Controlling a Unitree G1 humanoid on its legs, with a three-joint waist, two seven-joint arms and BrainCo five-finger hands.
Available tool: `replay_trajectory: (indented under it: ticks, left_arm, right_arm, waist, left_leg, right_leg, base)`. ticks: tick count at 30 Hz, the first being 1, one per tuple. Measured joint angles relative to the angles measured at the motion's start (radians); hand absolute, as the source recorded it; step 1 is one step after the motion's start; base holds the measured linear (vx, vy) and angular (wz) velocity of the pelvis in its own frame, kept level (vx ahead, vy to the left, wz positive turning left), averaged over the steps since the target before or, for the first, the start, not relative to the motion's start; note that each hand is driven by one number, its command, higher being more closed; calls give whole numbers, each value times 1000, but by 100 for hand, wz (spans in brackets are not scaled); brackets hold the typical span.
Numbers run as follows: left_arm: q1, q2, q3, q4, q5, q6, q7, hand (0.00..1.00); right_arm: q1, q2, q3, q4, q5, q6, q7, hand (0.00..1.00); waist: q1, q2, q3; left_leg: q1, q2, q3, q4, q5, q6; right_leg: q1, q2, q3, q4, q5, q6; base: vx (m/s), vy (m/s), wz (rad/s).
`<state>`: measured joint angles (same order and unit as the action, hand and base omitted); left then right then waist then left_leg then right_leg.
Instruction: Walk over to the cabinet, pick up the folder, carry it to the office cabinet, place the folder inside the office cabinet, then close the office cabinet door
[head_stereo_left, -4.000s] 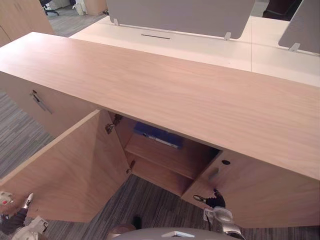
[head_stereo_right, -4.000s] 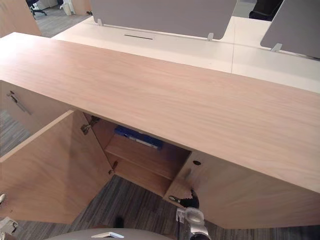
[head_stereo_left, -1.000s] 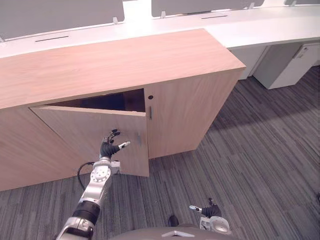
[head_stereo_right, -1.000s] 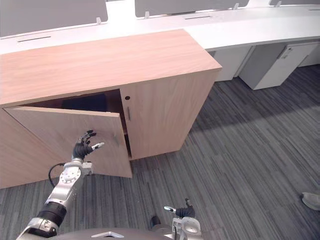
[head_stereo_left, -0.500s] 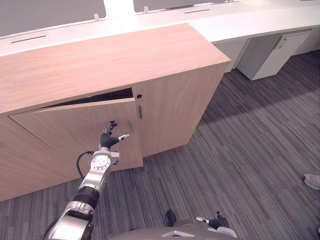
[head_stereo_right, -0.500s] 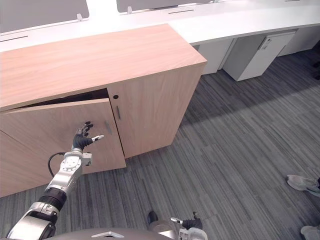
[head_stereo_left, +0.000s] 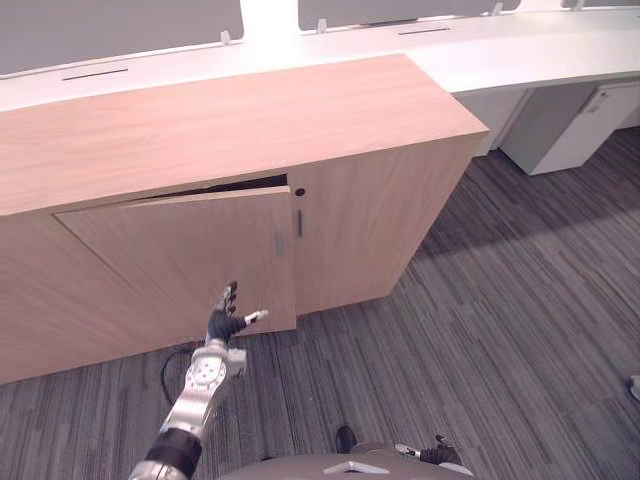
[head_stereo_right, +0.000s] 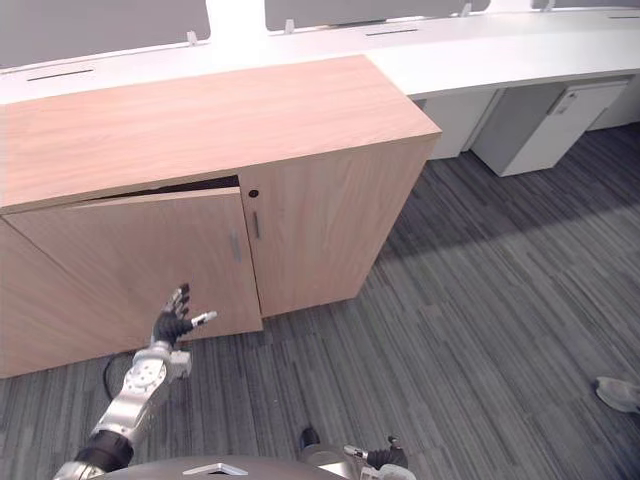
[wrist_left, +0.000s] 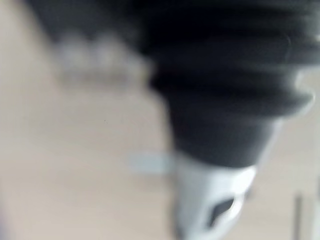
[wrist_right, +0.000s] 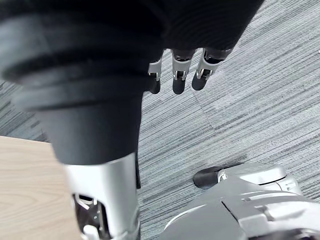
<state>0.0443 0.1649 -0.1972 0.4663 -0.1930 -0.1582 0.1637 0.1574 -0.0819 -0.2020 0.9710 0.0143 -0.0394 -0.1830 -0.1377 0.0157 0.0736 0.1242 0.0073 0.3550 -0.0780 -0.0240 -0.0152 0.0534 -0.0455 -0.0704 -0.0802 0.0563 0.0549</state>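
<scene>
Just beyond left fingers (head_stereo_left: 230, 296), door (head_stereo_left: 170, 255) (ajar)

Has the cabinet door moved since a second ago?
Yes. The door swung in toward the cabinet, nearly flush with the neighbouring door; a thin gap remains.

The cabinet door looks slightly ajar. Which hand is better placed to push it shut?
Probably the left. The left hand is raised, fingers straight, in front of the door, which stands slightly ajar. The right hand hangs low, far from the cabinet.
</scene>
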Motion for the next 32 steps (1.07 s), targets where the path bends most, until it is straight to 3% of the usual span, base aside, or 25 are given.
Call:
replay_trajectory:
  ticks: [5,13,19,32]
  left_arm:
    - [64,-7,47,85,8,6,-40,0]
    - [106,-10,212,461,92,50,-47,0]
    - [127,-23,273,517,121,63,-50,0]
    - [111,-51,312,573,139,78,-63,0]
  right_arm:
    - [-5,0,0,24,0,0,0,0]
    - [-24,11,-11,63,0,-1,0,0]
    - [-48,14,-19,72,0,0,0,0]
    - [-84,12,-51,107,-2,3,2,0]
  waist:
    - [17,-10,2]
    - [42,-40,-3]
    - [57,-55,-4]
    - [77,-36,8]
  left_leg:
    - [-3,-5,-27,-7,10,3]
    - [-6,-17,-56,-8,15,8]
    - [-7,-26,-58,-8,13,11]
    - [-1,-33,-82,-9,24,20]
  right_leg:
    - [4,-5,-27,-5,-8,7]
    - [16,-19,-53,-7,-10,11]
    - [17,-24,-56,-1,-9,13]
    - [33,-33,-81,0,-11,16]
  base:
    - [-94,-39,14]
    - [-24,-14,13]
    - [-3,-1,1]
    - [-59,-27,5]
